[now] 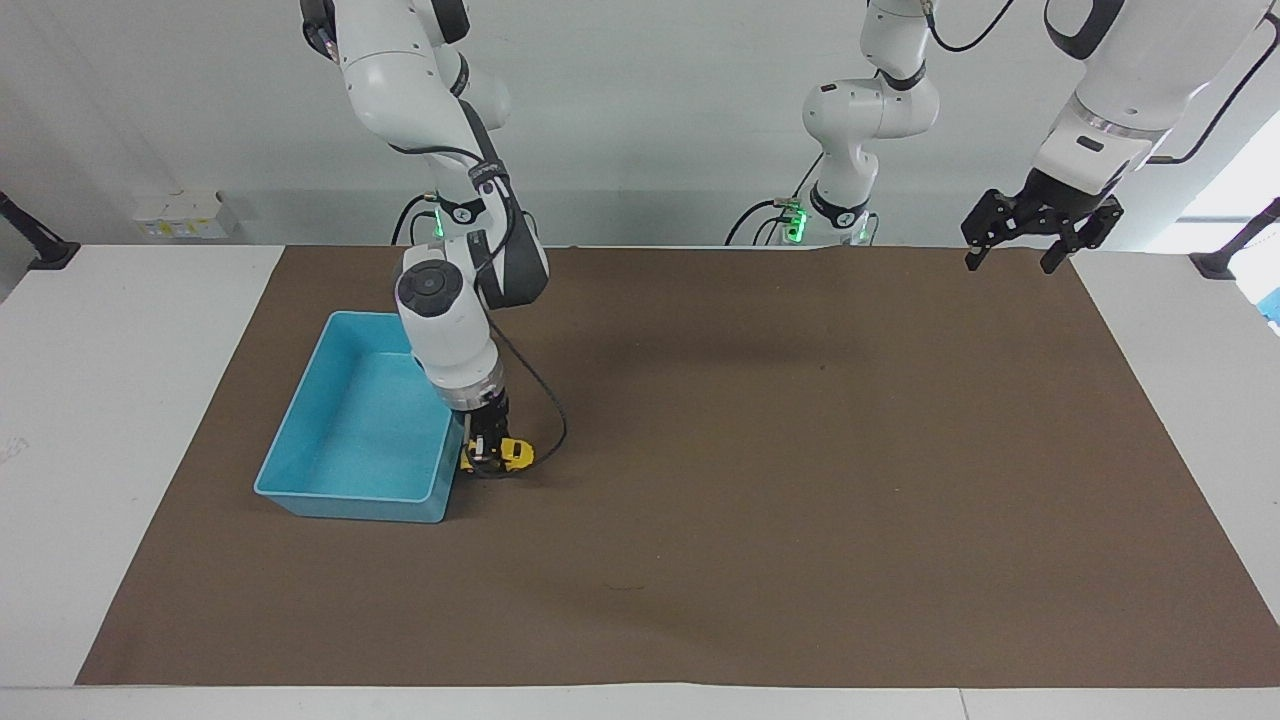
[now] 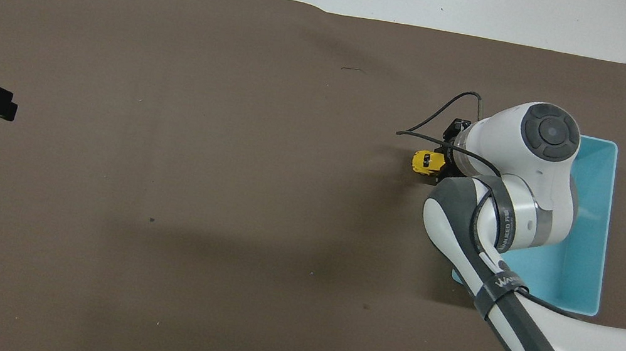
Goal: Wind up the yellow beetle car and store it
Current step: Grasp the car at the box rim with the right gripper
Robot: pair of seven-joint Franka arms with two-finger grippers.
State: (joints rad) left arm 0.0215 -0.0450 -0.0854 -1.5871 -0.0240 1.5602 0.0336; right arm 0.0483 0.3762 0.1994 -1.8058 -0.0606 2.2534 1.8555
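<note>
right gripper (image 1: pixel 488 452): down low just beside the blue tray, fingers pinched tight on the little yellow car; the wrist stands nearly straight up over it; a black cable loops out from the wrist over the mat
yellow car (image 1: pixel 509 455): held down low at the brown mat right next to the tray's side wall, toward the middle of the table; not in the tray; from overhead its nose (image 2: pixel 423 161) pokes out from under the wrist, pointing away from the tray; can't tell if the wheels are on the mat or a hair above it
blue tray (image 1: pixel 305 435): at the right arm's end of the table; open top, long way running nearer-to-farther from the robots; part of it is hidden under the arm from overhead (image 2: pixel 586 246)
left gripper (image 1: pixel 1019 249): hanging up in the air over the mat's edge at the left arm's end, about midway along it; fingers spread wide, nothing in them; that arm's just waiting
brown mat (image 1: pixel 800 480): covers most of the white table (image 1: pixel 100 400)
</note>
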